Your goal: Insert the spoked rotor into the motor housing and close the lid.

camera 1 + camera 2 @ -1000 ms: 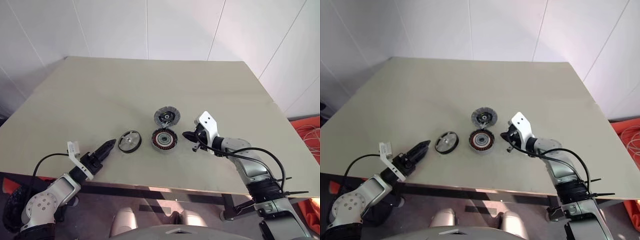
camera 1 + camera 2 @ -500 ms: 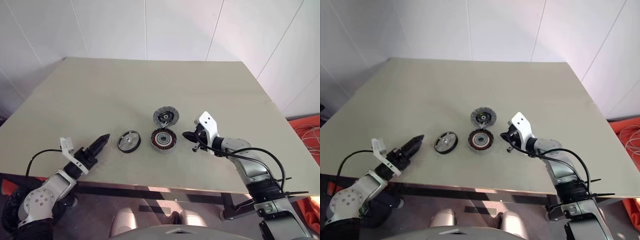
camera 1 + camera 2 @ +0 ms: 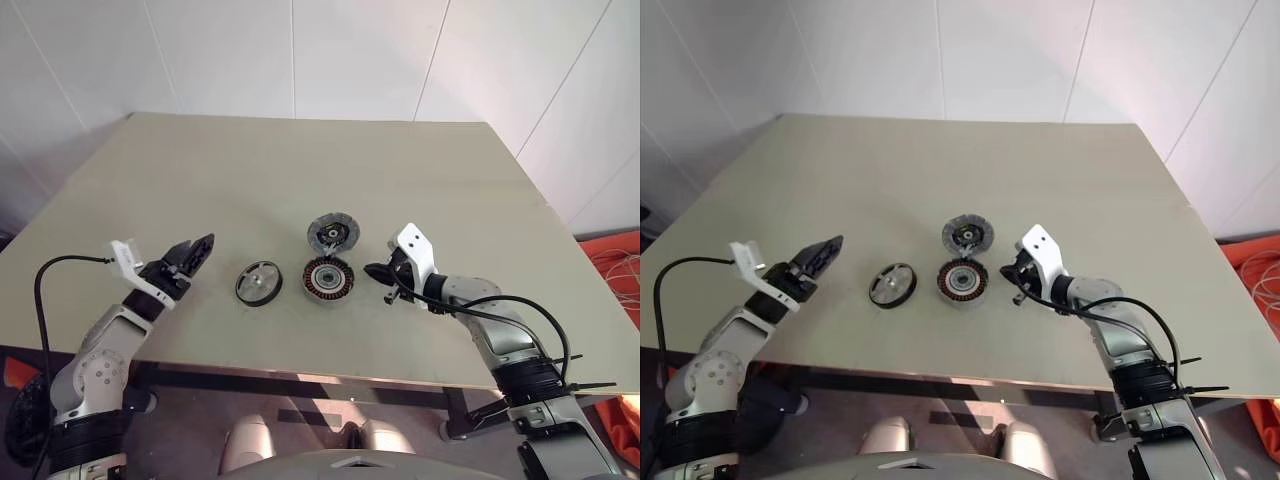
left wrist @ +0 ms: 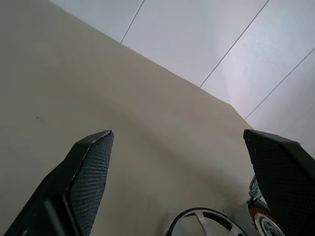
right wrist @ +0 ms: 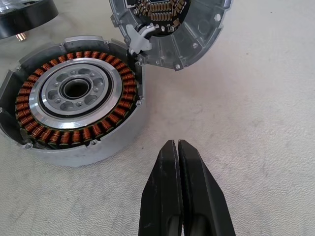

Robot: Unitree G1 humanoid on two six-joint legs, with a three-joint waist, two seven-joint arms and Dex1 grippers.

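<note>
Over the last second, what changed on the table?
The left gripper rose and moved forward over the table, rolling at the wrist, jaws open and empty. The shut right gripper, grey spoked rotor, copper-wound motor housing and its open lid stayed put.

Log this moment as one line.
left gripper: open, empty | right gripper: shut beside motor housing | spoked rotor: on table | lid: open

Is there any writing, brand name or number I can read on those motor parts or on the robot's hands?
None can be read.
The open lid carries a small circuit board, but no legible lettering on it.
The motor housing, spoked rotor and table bear no visible writing.
</note>
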